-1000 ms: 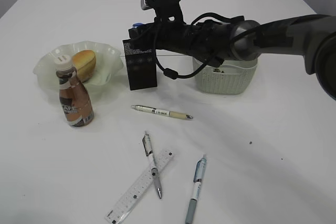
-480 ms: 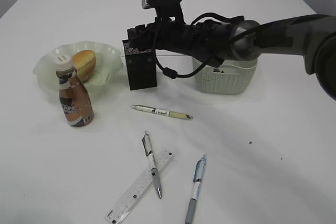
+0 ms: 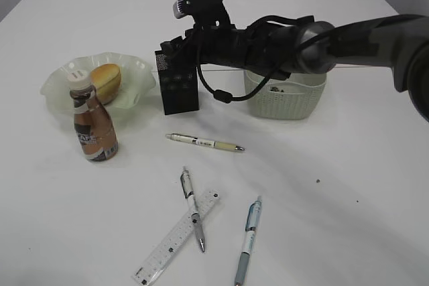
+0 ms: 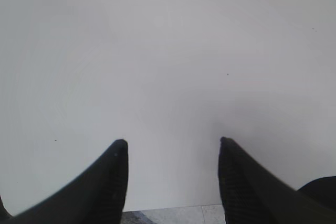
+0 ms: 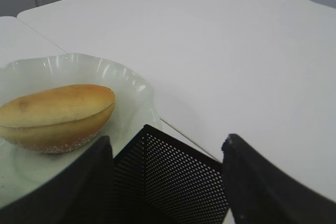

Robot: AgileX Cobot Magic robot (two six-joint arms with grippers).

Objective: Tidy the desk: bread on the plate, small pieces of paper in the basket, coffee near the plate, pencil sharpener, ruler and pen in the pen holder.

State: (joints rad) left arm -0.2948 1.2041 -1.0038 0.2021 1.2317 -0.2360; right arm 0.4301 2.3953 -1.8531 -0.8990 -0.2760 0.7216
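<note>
**Now: right gripper around the pen holder, stationery not yet collected**

Nearest, on the desk [image 3: 348,232], lie the loose items. The ruler [image 3: 177,238] lies at a slant near the front edge, with a silver pen [image 3: 192,209] crossing its far end. A blue pen [image 3: 247,240] lies just to their right, apart from both. A little farther back, a white-and-beige pen [image 3: 205,143] lies alone, crosswise.

Left of centre stands the coffee [image 3: 92,124], upright, right at the near rim of the plate [image 3: 57,86]. The bread [image 3: 106,82] sits in the plate. Both steps read as done.

Farther back, the pen holder [image 3: 178,84] stands upright at centre, the basket [image 3: 284,97] to its right. The right gripper [image 3: 175,48] reaches in from the right and straddles the holder's top, jaws wide with its mesh wall between them in the wrist view.

The left gripper [image 4: 171,153] is seen only by its own camera: jaws parted, empty, over bare tabletop.

Judgement: the step in hand is letting go of the holder. The next move calls for a reach to the near pens and ruler. The crossed pair may shift together when gripped.
</note>
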